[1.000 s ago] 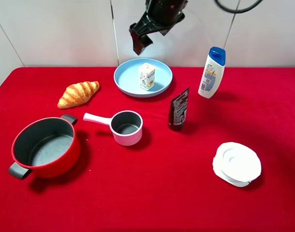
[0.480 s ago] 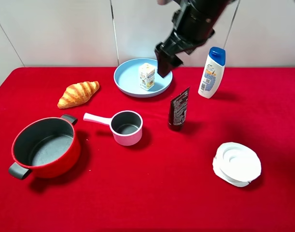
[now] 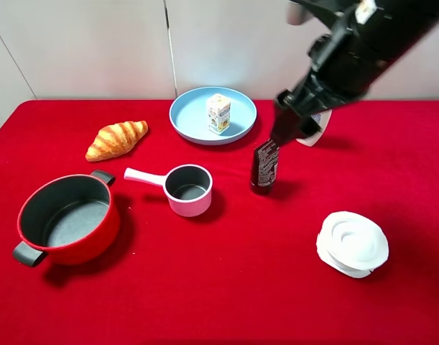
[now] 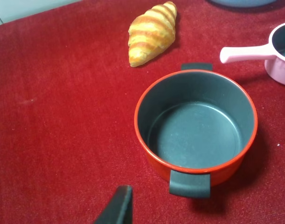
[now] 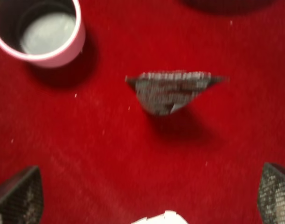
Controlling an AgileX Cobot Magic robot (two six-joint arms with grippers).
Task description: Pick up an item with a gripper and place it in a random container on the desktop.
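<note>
Carton (image 3: 218,113) stands in plate (image 3: 213,115), seemingly well apart from right gripper (image 3: 289,128).

The small white carton (image 3: 219,114) with yellow-orange print and a gabled top stood upright inside the shallow light blue dish (image 3: 192,115), at upper centre of the high view on the red-covered desktop (image 3: 226,280).

Right arm (image 3: 363,50): bulky black housing, angular segments, glossy patches, small white label near upper end (text unreadable). Right gripper (image 3: 291,123): dark, blocky claw end, blurred. Right wrist view: two fingertips (image 5: 18,198) at frame corners, dark grey, woven carbon-like texture. Left wrist view: single black tapered finger (image 4: 118,207), smooth matte surface.
</note>
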